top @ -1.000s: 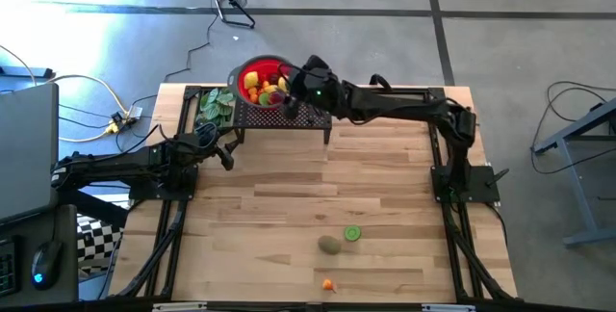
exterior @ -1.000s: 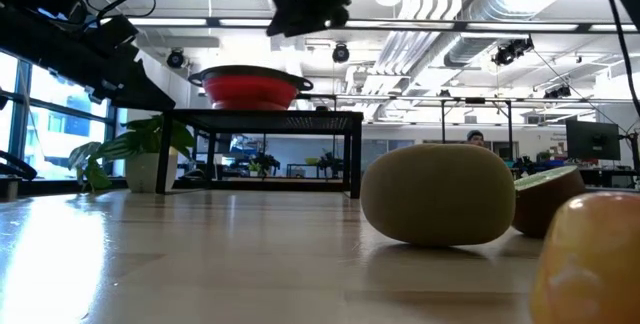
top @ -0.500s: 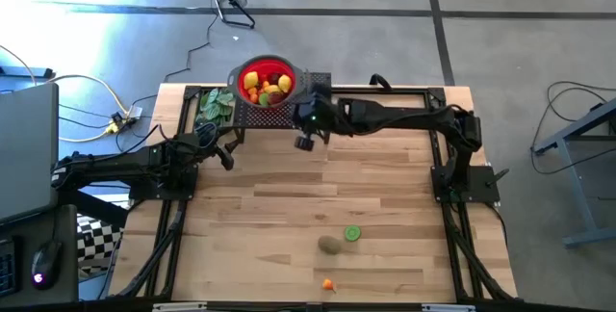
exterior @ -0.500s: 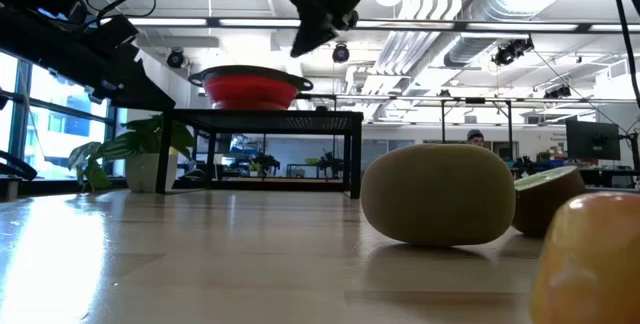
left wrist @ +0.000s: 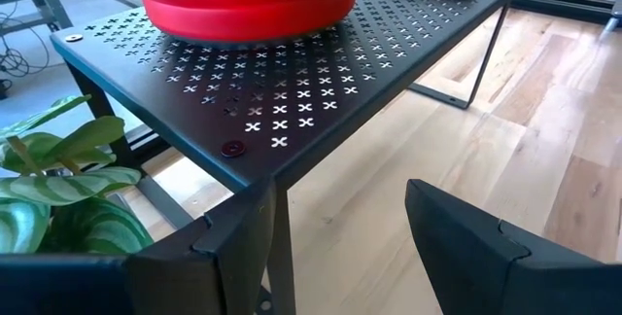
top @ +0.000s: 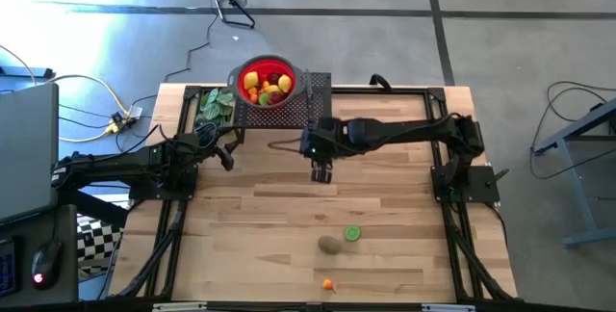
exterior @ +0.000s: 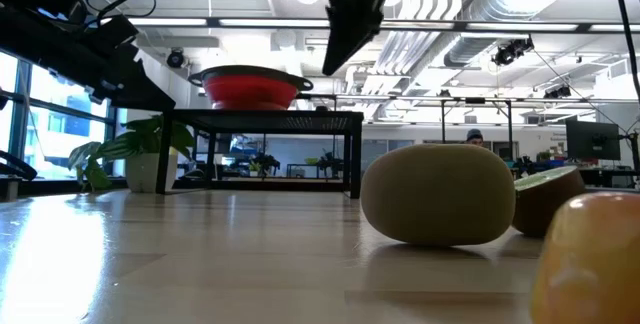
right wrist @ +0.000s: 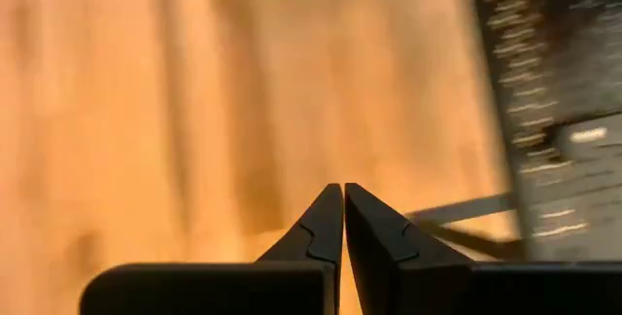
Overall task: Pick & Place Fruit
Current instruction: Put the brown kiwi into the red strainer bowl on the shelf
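Observation:
A red bowl (top: 266,81) with several toy fruits stands on a black perforated stand (top: 313,100) at the table's far side. On the wood near the front lie a brown kiwi (top: 330,245), a green kiwi half (top: 352,234) and a small orange piece (top: 328,284). My right gripper (top: 320,171) hangs over the table's middle, pointing steeply down, shut and empty; its fingertips (right wrist: 342,198) meet. My left gripper (left wrist: 340,227) waits open at the left, beside the stand's corner (left wrist: 255,164).
A green leafy plant (top: 216,106) stands left of the stand. Bare wood lies between my right gripper and the three fruits near the front edge. In the low view the kiwi (exterior: 438,194) fills the foreground.
My right gripper has left the bowl and swung toward the table's near side and slightly down, tipping from nearly level to steeply down. Its fingers have shut with nothing between them. The fruits on the table have stayed put.

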`<action>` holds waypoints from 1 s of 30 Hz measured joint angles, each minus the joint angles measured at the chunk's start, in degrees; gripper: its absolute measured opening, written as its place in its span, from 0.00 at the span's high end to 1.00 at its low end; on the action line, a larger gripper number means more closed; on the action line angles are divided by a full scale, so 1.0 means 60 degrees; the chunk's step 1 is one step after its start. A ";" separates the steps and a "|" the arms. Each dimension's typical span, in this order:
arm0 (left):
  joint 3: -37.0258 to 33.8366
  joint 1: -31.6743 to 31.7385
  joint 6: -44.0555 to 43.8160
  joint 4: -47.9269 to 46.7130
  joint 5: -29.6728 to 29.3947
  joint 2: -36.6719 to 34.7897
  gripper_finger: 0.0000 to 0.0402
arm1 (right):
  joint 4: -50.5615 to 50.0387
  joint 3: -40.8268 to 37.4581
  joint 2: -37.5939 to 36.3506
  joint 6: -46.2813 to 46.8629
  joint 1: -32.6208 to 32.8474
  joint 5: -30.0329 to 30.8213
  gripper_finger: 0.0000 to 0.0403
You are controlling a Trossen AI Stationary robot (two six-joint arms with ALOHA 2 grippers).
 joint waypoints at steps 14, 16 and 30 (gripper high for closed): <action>0.0000 0.0000 -0.0005 -0.0659 0.0231 0.0004 0.43 | -0.1309 0.0000 0.0000 0.3701 0.1576 -0.2429 0.98; 0.0000 0.0000 -0.0008 -0.0790 0.0234 0.0002 0.43 | -0.1367 0.0000 0.0000 0.3965 0.1776 -0.2584 0.98; 0.0000 0.0000 -0.0004 -0.0887 0.0224 0.0001 0.43 | -0.1543 -0.0103 0.0040 0.5520 0.2834 -0.2392 0.92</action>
